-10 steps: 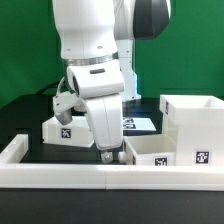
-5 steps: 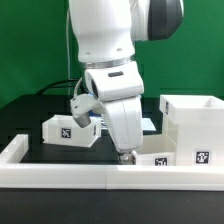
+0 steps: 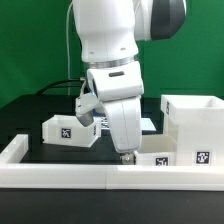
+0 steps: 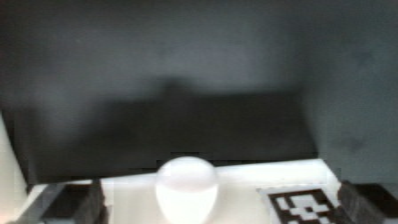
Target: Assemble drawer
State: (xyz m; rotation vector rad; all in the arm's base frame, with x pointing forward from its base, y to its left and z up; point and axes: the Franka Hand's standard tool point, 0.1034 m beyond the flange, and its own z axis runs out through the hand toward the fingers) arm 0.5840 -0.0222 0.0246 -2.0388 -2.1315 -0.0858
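The drawer (image 3: 162, 158) is a low white open-topped box with a tag on its side. It sits to the left of the taller white housing (image 3: 192, 118) at the exterior view's right. My gripper (image 3: 125, 154) is down at the drawer's left end and hides that end. In the wrist view a white face with a rounded knob (image 4: 187, 185) and a tag (image 4: 306, 206) lies between the dark fingers (image 4: 61, 203). The gripper (image 4: 196, 208) looks open, with a jaw on either side of that face. A second low white box (image 3: 70, 130) with a tag sits at the left.
The long white border rail (image 3: 70, 178) runs along the front and turns back at the left. The marker board (image 3: 140, 123) lies flat behind the arm. A green wall stands at the back. The table is black.
One second ago the arm was further to the exterior view's left. It moved right to the drawer's left end and has since held still. The drawer has not moved.
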